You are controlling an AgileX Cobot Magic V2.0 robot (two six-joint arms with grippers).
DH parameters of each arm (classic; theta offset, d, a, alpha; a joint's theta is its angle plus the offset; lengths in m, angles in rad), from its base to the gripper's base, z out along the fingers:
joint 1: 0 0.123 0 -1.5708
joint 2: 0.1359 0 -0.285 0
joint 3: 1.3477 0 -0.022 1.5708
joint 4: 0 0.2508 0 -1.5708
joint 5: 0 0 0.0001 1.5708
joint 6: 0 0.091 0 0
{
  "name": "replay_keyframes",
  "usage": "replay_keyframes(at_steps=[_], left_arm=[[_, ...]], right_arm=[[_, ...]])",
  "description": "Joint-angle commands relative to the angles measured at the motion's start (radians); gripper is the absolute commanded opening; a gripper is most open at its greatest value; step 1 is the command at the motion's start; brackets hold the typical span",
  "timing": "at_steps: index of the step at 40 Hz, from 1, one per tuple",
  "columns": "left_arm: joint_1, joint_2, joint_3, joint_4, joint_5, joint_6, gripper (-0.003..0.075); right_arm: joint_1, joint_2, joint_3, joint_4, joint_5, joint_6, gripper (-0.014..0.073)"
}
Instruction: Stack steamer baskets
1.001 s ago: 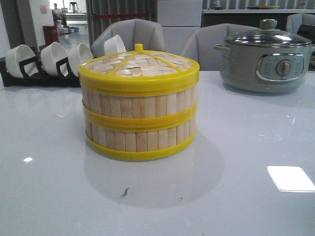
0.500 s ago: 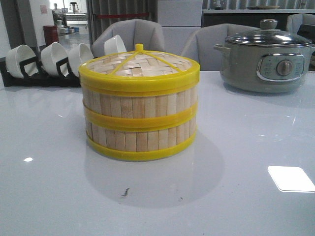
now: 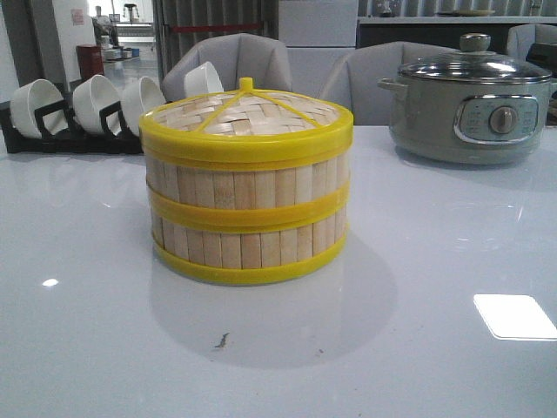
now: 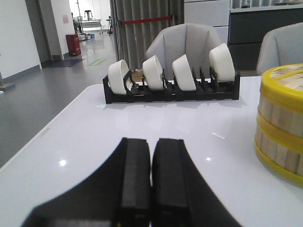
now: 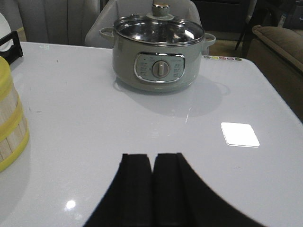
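Beside left gripper (image 4: 151,189), steamer baskets (image 4: 280,120)

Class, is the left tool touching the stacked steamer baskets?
Apart. The left wrist view shows bare table between the shut left tool and the steamer baskets.

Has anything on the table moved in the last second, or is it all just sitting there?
Nothing visibly changed. The steamer baskets sit stacked with the lid on top, in the same spot. The bowl rack and the electric pot have not shifted either, and no gripper appears in the front view.
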Motion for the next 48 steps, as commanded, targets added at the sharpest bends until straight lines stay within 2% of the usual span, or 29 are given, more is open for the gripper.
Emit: replay_keyframes(at_steps=[1,36,38,48], left_arm=[[0.000,-0.011,0.003,0.002,-0.085,-0.005,0.0083],[0.000,-0.011,0.003,0.002,-0.085,-0.005,0.0083],[0.000,-0.011,0.003,0.002,-0.085,-0.005,0.0083],[0.000,-0.011,0.003,0.002,-0.085,-0.005,0.0083]], right_arm=[[-0.008,0.005,-0.031,-0.008,-0.089,0.000,0.0069],[-0.008,-0.004,-0.031,-0.009,-0.068,0.000,0.0069],[-0.008,-0.004,-0.028,-0.009,-0.059,0.000,0.0046],[-0.008,-0.064,0.107,-0.009,-0.133,0.000,0.0029]])
